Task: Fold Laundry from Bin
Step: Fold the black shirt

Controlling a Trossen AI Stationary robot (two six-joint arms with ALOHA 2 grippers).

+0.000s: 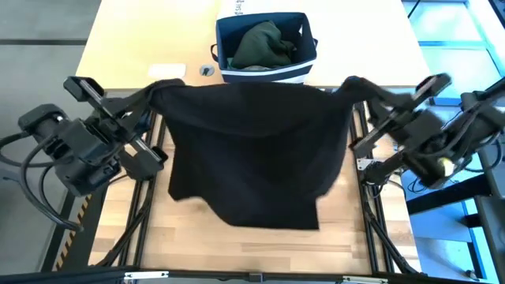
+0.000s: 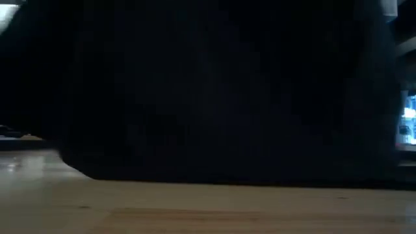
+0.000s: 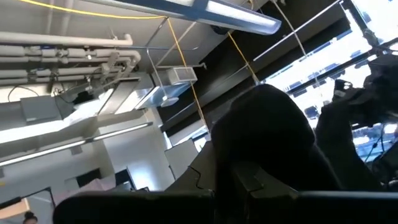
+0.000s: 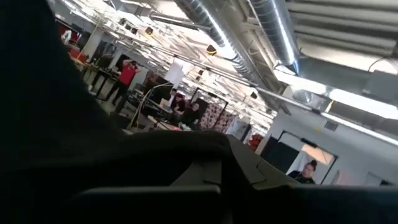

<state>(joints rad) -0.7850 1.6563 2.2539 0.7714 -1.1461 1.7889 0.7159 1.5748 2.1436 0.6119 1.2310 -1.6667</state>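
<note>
Across the middle of the high view a black garment [image 1: 252,150] hangs spread between the two arms, its top edge stretched level just below the bin [image 1: 267,47] at upper centre. The left gripper [image 1: 155,93] is clenched on the garment's upper left corner, and the right gripper [image 1: 351,85] is clenched on the upper right corner, each with cloth bunched at its tips. The lower hem sags toward the bottom centre of the frame, and in the low view the cloth [image 2: 214,91] fills nearly the whole picture, its bottom edge meeting the wooden table [image 2: 195,208]. More laundry [image 1: 263,46], a dark green piece, sits inside the bin.

I judge the step in hand to be spreading the garment flat ahead of the first fold. To do it well, both arms should keep the top edge taut and level, then lower together so that the hem settles first and the body rolls out smooth behind it, without bunching. Neither corner should be let go until the cloth lies fully on the table. The lower right of the hem looks lopsided, so an even pull matters
</note>
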